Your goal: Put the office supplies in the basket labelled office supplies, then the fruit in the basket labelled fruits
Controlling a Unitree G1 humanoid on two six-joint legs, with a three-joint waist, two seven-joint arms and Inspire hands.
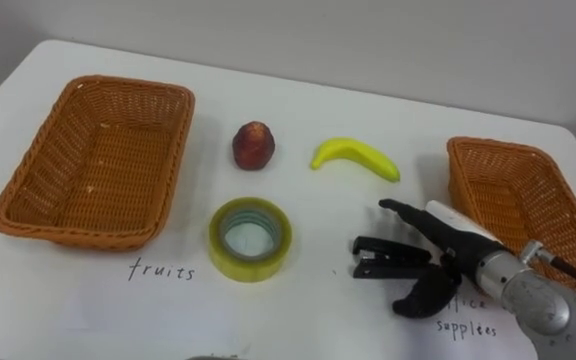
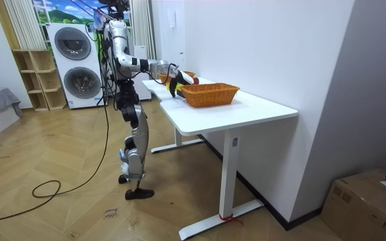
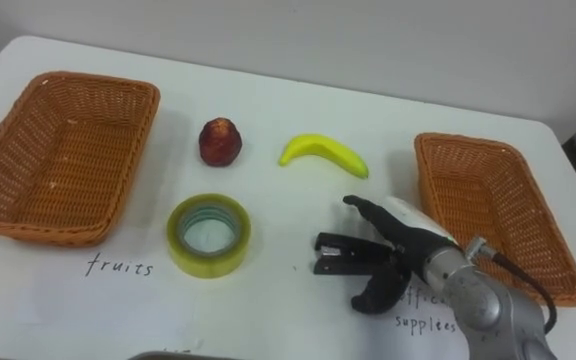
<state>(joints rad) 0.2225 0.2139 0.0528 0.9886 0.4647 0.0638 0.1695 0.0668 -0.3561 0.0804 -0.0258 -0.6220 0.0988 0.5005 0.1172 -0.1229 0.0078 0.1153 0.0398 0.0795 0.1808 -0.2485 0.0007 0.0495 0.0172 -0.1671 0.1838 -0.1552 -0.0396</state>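
Now | right hand (image 1: 456,243) open, fingers over the stapler (image 1: 380,255), no grip yet | stapler on table (image 1: 308,315) near right basket (image 1: 518,195) | risk: stapler may slide away if fingers only push its end.

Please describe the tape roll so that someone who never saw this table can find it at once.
On the white table, look by the near right corner of the left basket. The tape roll lies flat there, nearer the robot than the red fruit; it alone is a yellowish ring with a hole in the middle.
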